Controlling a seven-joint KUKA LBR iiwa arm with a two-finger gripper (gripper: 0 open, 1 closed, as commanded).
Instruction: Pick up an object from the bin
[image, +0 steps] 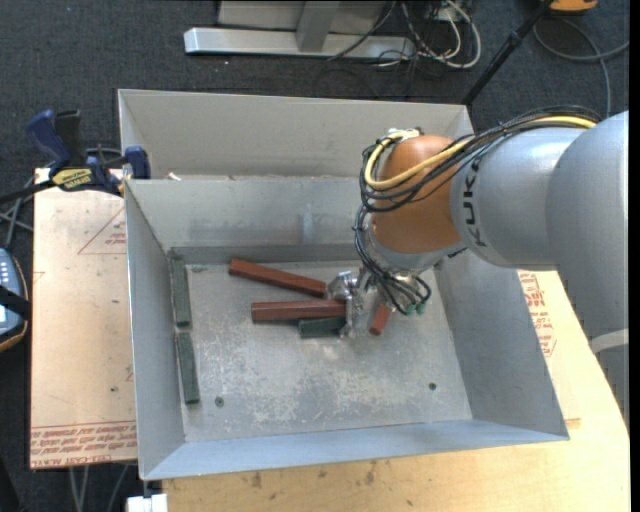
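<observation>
Hanging under the orange wrist cover (410, 195), the hand (352, 303) sits low in the grey bin (150, 300), a little toward 1 o'clock from the middle of the floor. Whether it is apart or together cannot be told. It is down at the 3 o'clock end of a flat red-brown bar (288, 312), with a short dark green block (320, 327) just beside that bar at 5 o'clock. A short reddish piece (380, 319) lies at the hand's 4 o'clock. A second, slanted red-brown bar (277, 277) lies at its 10 o'clock. Two dark green strips (180, 292) line the 9 o'clock wall.
</observation>
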